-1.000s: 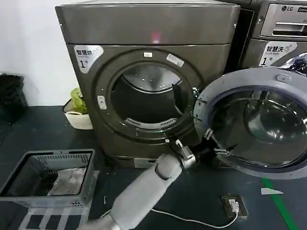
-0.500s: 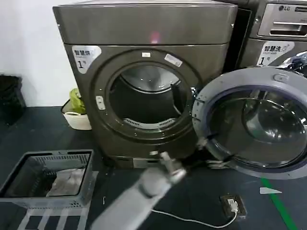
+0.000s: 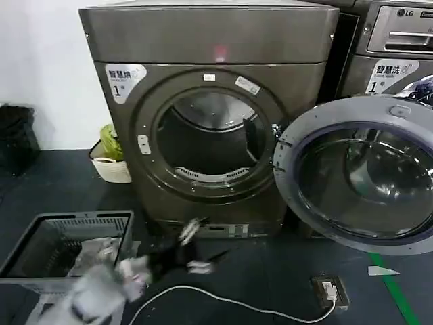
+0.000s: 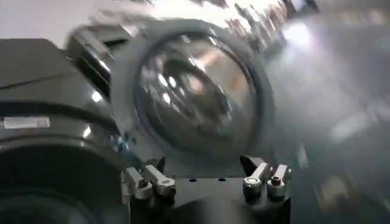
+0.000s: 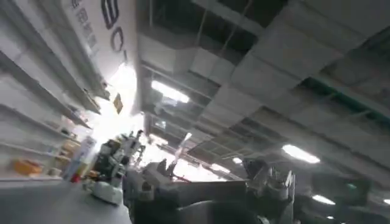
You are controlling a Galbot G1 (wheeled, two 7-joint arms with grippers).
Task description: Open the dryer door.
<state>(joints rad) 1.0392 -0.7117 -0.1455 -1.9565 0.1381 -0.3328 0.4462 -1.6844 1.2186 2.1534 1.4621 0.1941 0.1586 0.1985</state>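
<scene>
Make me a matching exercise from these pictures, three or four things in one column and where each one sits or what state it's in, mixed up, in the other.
1. dryer door
2. left gripper
3. grey crate
4. white cable

A. on the floor left of the dryer
B. low, in front of the dryer's base
C. swung wide open to the right
D. trailing across the floor to a small box

Pairs: 1-C, 2-B, 3-A, 4-D
</scene>
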